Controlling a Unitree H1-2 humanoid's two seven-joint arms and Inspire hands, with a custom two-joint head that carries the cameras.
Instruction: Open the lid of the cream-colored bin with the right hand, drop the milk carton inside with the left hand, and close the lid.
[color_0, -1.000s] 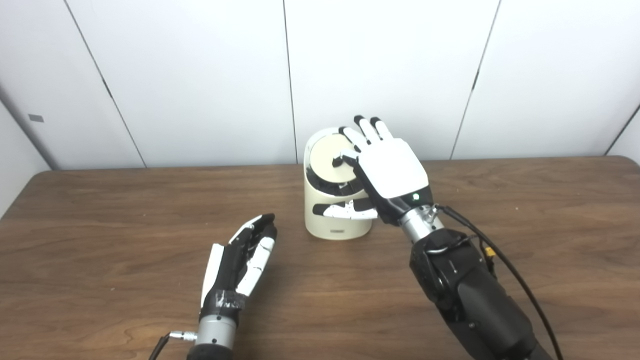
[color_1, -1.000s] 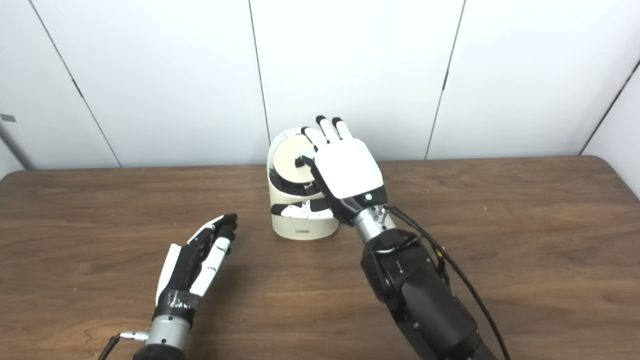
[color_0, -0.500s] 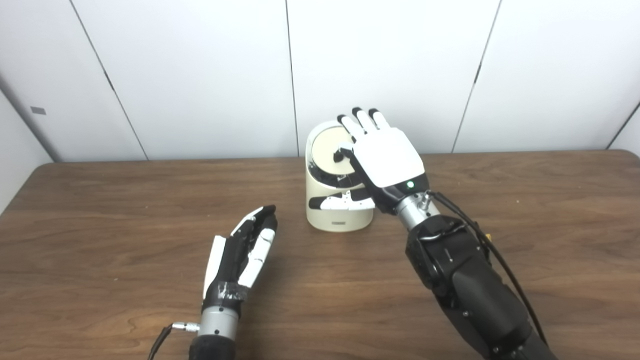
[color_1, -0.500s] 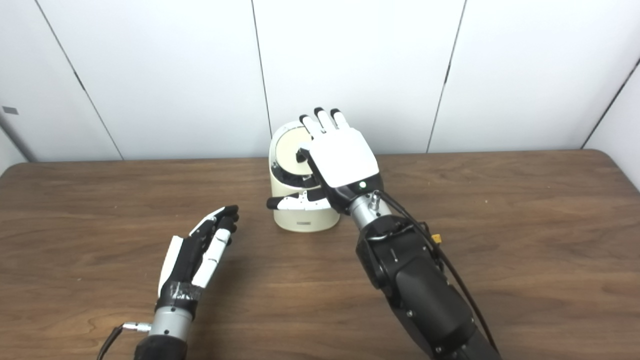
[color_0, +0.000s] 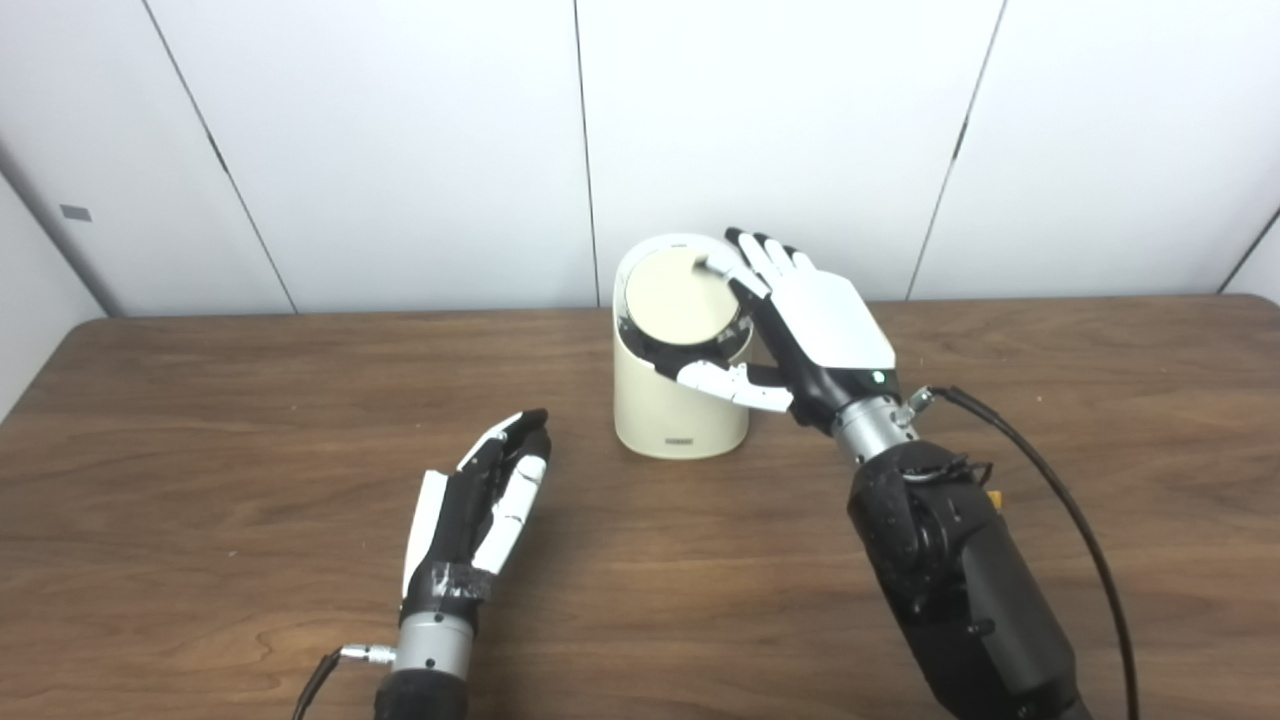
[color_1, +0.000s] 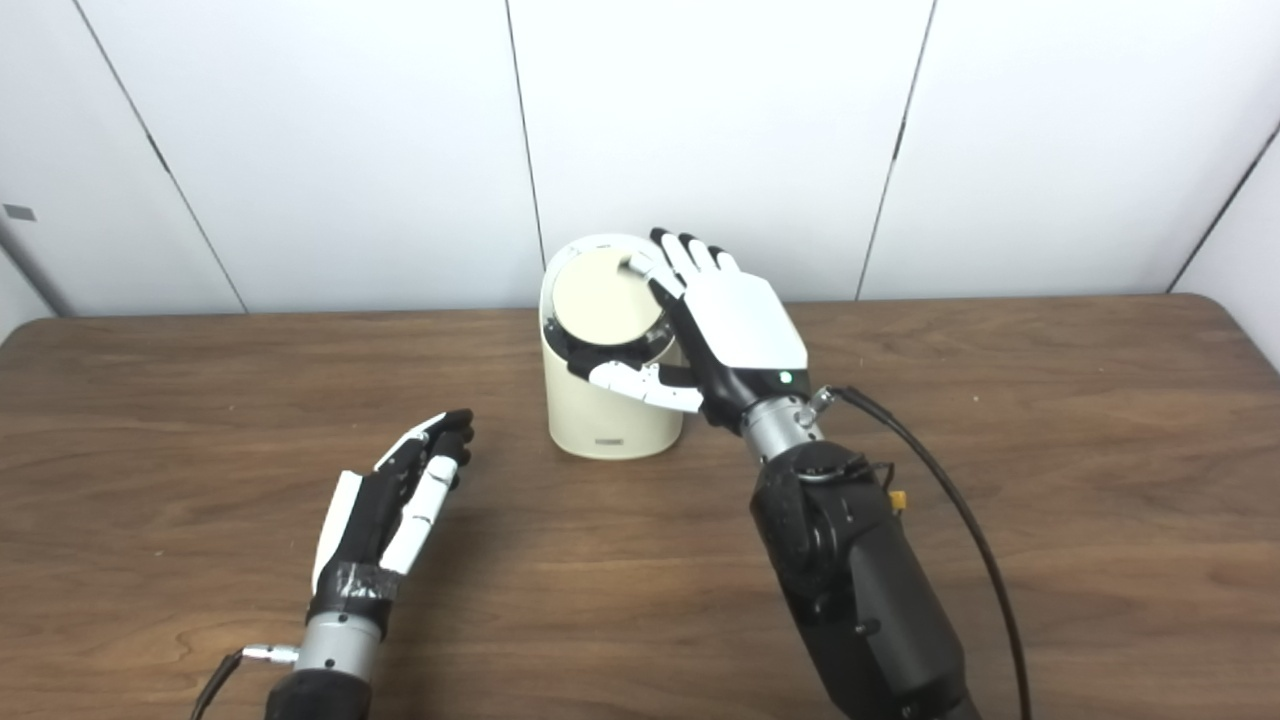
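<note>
The cream-colored bin (color_0: 660, 410) stands at the back middle of the table, its round lid (color_0: 680, 295) down in its dark rim and tilted toward me. My right hand (color_0: 825, 320) is open at the bin's right side, fingertips at the lid's upper right edge and thumb reaching across the bin's front below the lid. My left hand (color_0: 480, 500) is open and empty, held above the table left of and in front of the bin. No milk carton is in view. The bin (color_1: 590, 420) and both hands also show in the right eye view.
The brown wooden table (color_0: 200, 400) runs to a white panelled wall (color_0: 400, 150) right behind the bin. A black cable (color_0: 1050, 490) hangs from my right wrist.
My right hand has slid from on top of the lid to the bin's right side, uncovering most of the lid. My left hand has stayed put. The view shifted slightly.
</note>
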